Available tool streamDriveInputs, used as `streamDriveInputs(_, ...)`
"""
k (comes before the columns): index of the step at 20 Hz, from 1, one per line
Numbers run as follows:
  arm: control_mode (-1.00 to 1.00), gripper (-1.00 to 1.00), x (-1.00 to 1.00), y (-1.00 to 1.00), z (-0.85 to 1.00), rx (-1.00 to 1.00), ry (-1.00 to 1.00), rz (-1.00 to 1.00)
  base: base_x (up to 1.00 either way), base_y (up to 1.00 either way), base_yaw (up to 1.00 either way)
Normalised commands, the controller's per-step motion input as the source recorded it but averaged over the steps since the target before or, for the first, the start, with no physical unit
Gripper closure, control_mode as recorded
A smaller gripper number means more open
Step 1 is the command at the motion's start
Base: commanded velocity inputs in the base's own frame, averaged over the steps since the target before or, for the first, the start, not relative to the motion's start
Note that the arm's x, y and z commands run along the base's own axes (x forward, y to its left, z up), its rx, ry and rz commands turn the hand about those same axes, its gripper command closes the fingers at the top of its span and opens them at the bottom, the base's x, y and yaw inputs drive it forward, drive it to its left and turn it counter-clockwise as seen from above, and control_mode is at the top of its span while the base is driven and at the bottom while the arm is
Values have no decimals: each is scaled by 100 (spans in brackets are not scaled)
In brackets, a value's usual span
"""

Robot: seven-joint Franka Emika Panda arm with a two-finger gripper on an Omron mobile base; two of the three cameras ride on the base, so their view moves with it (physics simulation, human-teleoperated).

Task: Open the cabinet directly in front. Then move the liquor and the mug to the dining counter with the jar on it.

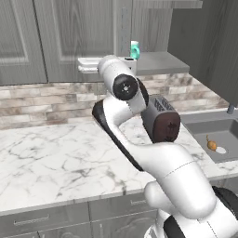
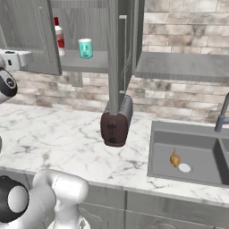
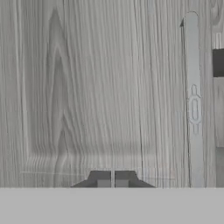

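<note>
Up close: the gripper (image 3: 112,178) is seen with its tips pressed together, holding nothing, facing a grey cabinet (image 3: 87,87) door beside its long handle (image 3: 192,105).
Shelf: the mug (image 2: 85,48) is best taken by its sides; likely light, hard.
Beside it: the liquor (image 2: 58,36) looks slim, slippery, breakable.
Below: a marble worktop (image 2: 67,138) is seen, with a toaster (image 2: 115,121).

1. A white marble worktop (image 2: 67,138) with grey veins spans the lower half of the frame.
2. A brick-pattern backsplash (image 2: 179,103) in beige and grey runs behind it.
3. A grey sink (image 2: 192,154) sits at right, with a faucet (image 2: 221,114) at the right edge.
4. Grey drawers (image 1: 42,218) with bar handles line the bottom.
</note>
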Motion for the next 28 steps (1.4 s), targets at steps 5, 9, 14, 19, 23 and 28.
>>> streamDriveInputs(5, -100, 100, -54, 81, 0, -2, 1, -2, 0, 0, 0)
streamDriveInputs(9, -100, -100, -5, -27, 0, 4, 0, 1, 0, 0, 0)
streamDriveInputs(14, -100, -100, -25, -100, 0, 32, -4, 8, 0, 0, 0)
streamDriveInputs(19, -100, -100, -21, -100, 4, 32, -2, 10, 0, 0, 0)
streamDriveInputs(23, -100, -100, 0, -100, 9, 27, 0, 11, 0, 0, 0)
streamDriveInputs(28, -100, -100, 9, -91, 15, 22, 0, 9, 0, 0, 0)
